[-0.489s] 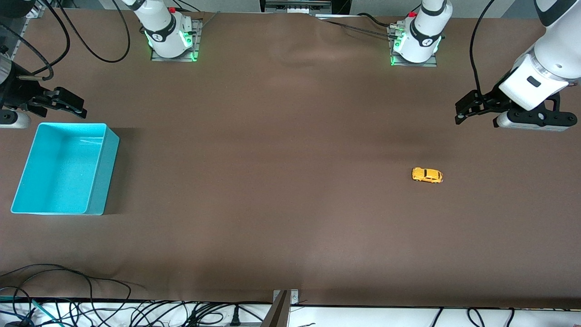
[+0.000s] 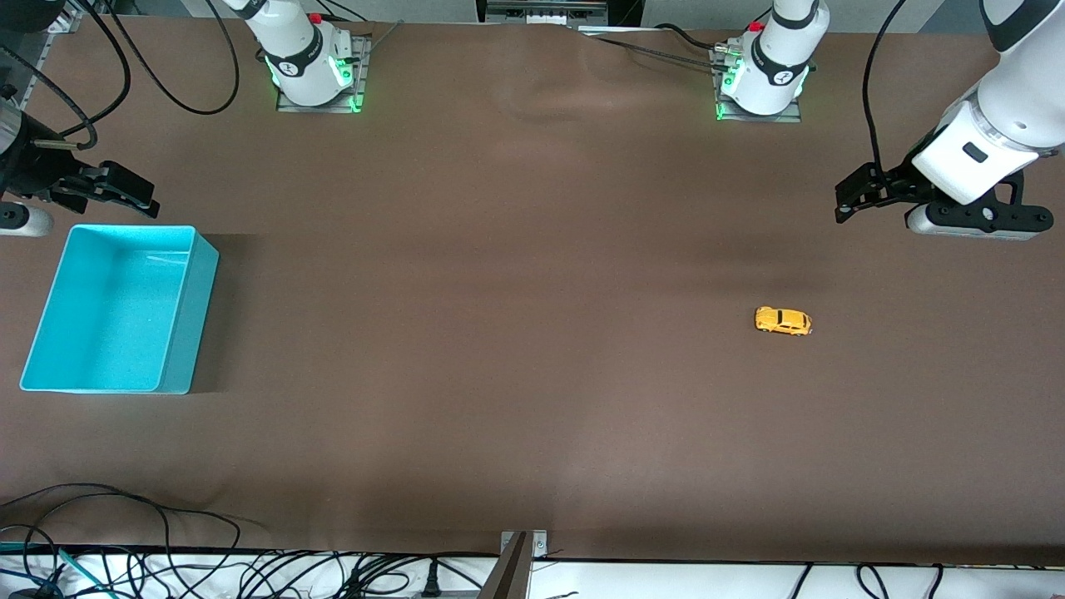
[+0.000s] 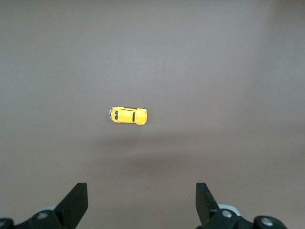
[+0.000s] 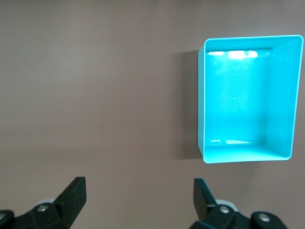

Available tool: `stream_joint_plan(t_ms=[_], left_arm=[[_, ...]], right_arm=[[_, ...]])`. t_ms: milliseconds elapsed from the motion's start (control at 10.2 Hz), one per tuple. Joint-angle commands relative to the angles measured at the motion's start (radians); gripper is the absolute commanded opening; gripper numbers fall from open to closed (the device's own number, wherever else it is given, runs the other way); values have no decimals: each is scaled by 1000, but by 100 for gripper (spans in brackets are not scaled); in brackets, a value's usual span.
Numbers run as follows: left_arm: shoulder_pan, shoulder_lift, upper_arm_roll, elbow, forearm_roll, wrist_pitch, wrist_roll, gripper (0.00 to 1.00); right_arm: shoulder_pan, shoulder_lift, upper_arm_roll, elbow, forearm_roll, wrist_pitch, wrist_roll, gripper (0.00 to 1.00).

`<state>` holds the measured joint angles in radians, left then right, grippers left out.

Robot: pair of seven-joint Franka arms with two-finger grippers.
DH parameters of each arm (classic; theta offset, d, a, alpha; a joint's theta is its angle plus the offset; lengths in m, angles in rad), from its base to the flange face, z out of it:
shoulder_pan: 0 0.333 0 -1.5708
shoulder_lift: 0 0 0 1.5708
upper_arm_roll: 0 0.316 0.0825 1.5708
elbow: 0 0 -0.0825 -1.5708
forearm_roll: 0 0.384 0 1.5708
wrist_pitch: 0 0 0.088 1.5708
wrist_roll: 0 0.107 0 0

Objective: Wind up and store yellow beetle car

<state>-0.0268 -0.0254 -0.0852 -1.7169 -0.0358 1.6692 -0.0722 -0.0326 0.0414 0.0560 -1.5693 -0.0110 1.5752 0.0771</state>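
The yellow beetle car point(image 2: 783, 321) stands on its wheels on the brown table, toward the left arm's end; the left wrist view shows the car point(image 3: 128, 115) from above. My left gripper point(image 2: 850, 200) hangs open and empty in the air over bare table, apart from the car. Its fingertips point(image 3: 78, 195) stand wide in the left wrist view, left gripper point(image 3: 142, 195). My right gripper point(image 2: 141, 193) hangs open and empty over the table beside the turquoise bin point(image 2: 187, 333); in the right wrist view the right gripper point(image 4: 139, 191) shows nothing between its fingers.
The turquoise bin point(image 4: 286, 95) is empty and sits at the right arm's end of the table. Both arm bases point(image 2: 312, 66) stand along the table's edge farthest from the front camera. Loose cables point(image 2: 125, 532) lie at the near edge.
The left arm has hardly shifted in the front view; the right gripper has not moved. The car and the bin have not moved.
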Motion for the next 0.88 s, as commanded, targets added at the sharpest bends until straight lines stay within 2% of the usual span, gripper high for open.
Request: stream_joint_plan(t_ms=[0, 782], left_arm=[[10, 21, 1, 40, 24, -43, 23, 100], [7, 21, -4, 42, 22, -55, 28, 100]], right_arm=[[-1, 8, 1, 28, 16, -24, 7, 100], [-3, 12, -1, 29, 17, -23, 3, 100]])
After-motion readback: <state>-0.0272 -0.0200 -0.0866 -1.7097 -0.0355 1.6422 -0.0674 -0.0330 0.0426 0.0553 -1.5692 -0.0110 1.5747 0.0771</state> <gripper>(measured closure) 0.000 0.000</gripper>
